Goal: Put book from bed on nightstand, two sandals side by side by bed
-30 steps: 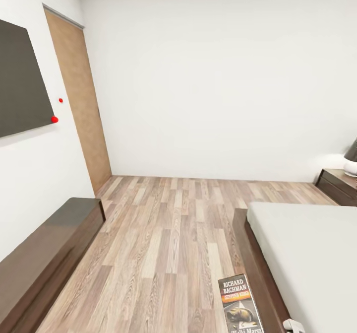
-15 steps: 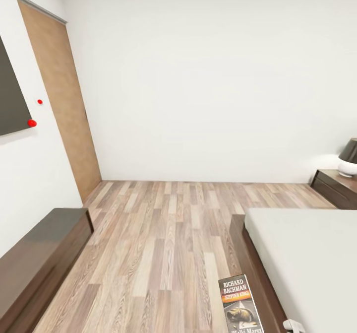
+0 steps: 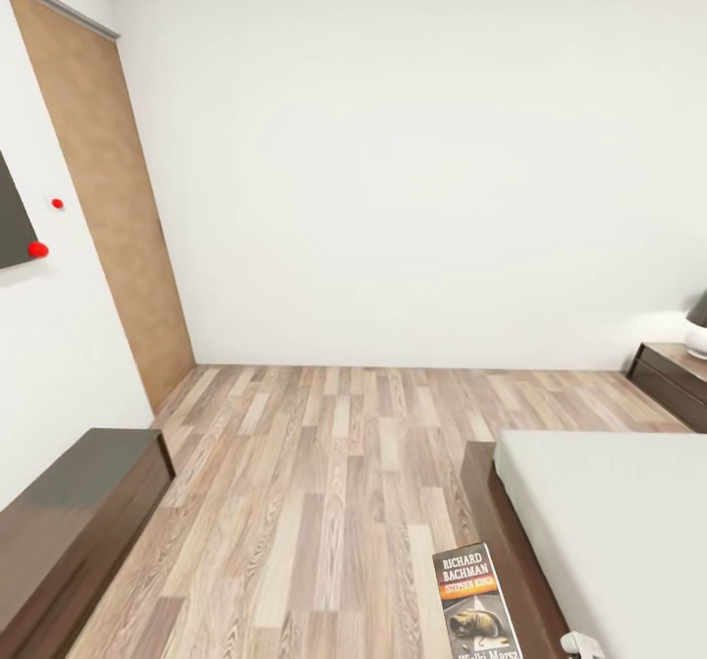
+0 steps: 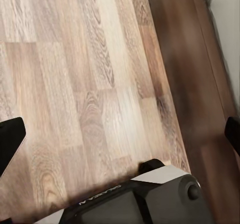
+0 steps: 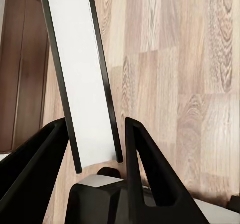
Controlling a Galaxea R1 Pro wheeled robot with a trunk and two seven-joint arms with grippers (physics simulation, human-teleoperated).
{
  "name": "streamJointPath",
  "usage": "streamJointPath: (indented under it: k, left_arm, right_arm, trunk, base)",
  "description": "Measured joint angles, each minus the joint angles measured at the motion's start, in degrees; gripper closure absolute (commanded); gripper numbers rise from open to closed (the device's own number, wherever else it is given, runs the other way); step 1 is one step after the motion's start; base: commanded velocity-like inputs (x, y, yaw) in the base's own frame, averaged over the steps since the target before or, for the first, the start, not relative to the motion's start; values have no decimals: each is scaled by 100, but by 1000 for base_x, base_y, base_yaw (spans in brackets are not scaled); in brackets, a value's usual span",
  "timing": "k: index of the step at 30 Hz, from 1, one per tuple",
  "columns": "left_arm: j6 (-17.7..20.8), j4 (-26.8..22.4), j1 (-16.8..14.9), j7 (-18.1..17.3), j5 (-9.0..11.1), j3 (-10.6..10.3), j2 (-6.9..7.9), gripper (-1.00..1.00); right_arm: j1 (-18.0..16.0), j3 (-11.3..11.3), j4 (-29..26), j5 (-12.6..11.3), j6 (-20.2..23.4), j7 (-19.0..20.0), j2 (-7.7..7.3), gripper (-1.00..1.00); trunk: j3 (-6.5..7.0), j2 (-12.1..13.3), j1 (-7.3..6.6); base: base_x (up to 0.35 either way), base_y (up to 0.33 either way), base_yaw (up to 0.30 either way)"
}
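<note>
The book [image 3: 474, 600], with a dark cover, "Richard Bachman" in white and an orange band, hangs at the bottom of the head view, over the floor beside the bed [image 3: 609, 531]. In the right wrist view the book [image 5: 82, 73] stands edge-on, white pages between dark covers, with my right gripper [image 5: 95, 154] shut on its lower end. My left gripper [image 4: 120, 139] is open, its fingers far apart over bare floor by the bed's wooden frame [image 4: 195, 83]. The nightstand [image 3: 673, 369] stands at the far right beyond the bed. The sandals are out of view.
A long low dark bench [image 3: 69, 521] runs along the left wall under a black screen [image 3: 8, 222]. A wooden door [image 3: 108, 207] is in the left corner. A lamp [image 3: 698, 330] sits on the nightstand. Wood-plank floor [image 3: 334, 463] lies between bench and bed.
I have moved forward: door, screen and bench slid leftward in the picture. The book keeps its place at the bottom of the view, carried along with me.
</note>
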Motion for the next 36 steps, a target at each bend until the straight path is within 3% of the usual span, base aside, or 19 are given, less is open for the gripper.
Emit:
streamJointPath:
  k: [6, 14, 36]
  left_arm:
    - [9, -8, 0, -79, 8, 13, 28, -100]
    - [17, -9, 0, -547, -2, 9, 30, -100]
    - [8, -6, 0, -553, -5, 9, 22, -100]
  right_arm:
    - [-1, 1, 1, 0, 0, 4, 0, 100]
    - [-1, 1, 0, 0, 0, 4, 0, 100]
    - [-1, 1, 1, 0, 0, -4, 0, 100]
  trunk:
    - [0, 0, 0]
    - [0, 0, 0]
    - [0, 0, 0]
  base:
    - [330, 0, 0]
    - [330, 0, 0]
    - [330, 0, 0]
